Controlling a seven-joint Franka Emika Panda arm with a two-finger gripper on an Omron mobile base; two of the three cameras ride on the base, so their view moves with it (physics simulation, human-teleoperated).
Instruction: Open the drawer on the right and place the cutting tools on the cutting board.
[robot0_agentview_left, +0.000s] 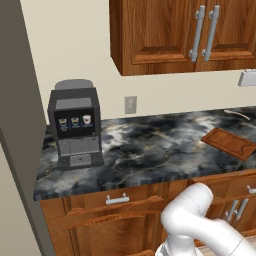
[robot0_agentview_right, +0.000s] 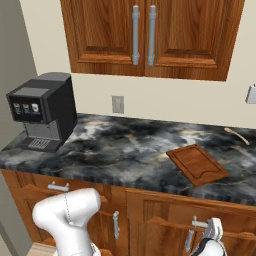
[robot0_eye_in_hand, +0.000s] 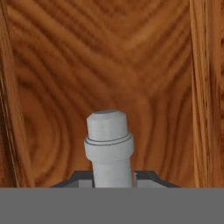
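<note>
Hand view: end effector clamps drawer handle.

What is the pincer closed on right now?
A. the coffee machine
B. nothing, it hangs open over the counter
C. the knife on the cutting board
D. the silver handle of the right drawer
D: in the hand view the silver drawer handle sits between the fingertips against the wooden drawer front, and the right base view has the pincer at that handle.

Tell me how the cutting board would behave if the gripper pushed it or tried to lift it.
The cutting board looks like thin flat wood, so it is probably stiff and fairly light. Lying flush on the glossy stone counter, it would likely slide rather than tip. Its low edge offers little to pinch, so lifting it may be awkward.
</note>
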